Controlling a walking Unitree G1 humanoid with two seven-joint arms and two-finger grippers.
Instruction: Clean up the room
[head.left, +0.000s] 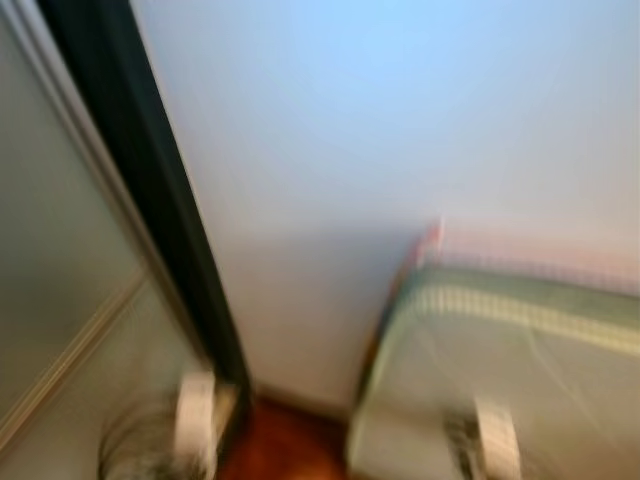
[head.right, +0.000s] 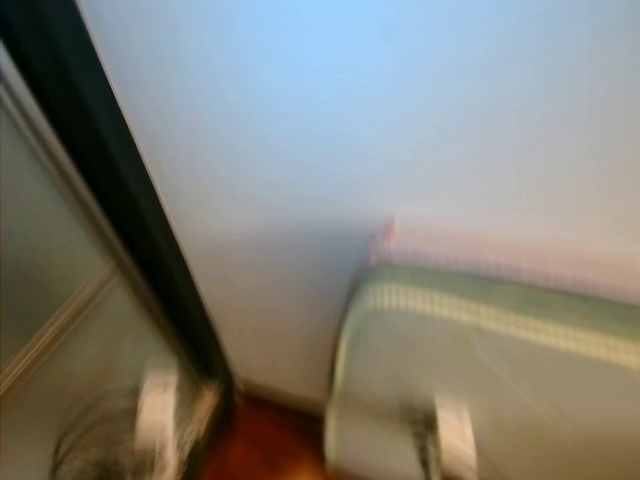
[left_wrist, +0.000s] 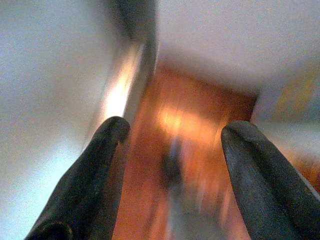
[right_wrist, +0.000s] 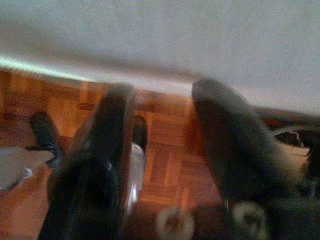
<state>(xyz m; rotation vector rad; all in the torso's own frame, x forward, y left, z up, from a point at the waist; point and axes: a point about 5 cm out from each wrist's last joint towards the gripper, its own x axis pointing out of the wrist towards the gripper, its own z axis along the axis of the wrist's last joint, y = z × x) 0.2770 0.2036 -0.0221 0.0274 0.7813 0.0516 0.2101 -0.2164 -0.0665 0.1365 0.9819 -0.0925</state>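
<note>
Your head views are smeared with motion blur. They face a pale wall (head.left: 330, 130), with a black upright frame (head.left: 150, 200) slanting down on the left and a greyish panel (head.left: 60, 230) beyond it. At the lower right sits a pale green padded thing with a striped edge (head.left: 520, 310), possibly a mattress or cushion, though you cannot tell which. A pink edge (head.left: 432, 238) shows behind its top corner. A strip of reddish wooden floor (head.left: 285, 445) shows between the frame's foot and the green thing.

Your left gripper (left_wrist: 172, 132) hangs with its fingers (left_wrist: 97, 165) well apart and nothing between them. Past the fingertips lies the orange-brown floor (left_wrist: 195, 115), running as a narrow gap between a pale surface beside one finger and a pale, faintly patterned surface beside the other. A dark blurred shape (left_wrist: 172, 165) sits on the floor between the fingers, too blurred to name.

Your right gripper (right_wrist: 165, 95) also has its fingers (right_wrist: 225, 135) apart and holds nothing. Beyond the tips is parquet floor (right_wrist: 165, 130) meeting the lower edge of the pale green thing. Beside one finger a dark foot-like shape (right_wrist: 45, 132) rests on the parquet. Beside the other, some dark clutter (right_wrist: 295, 137) lies at the green thing's foot, too unclear to identify.
</note>
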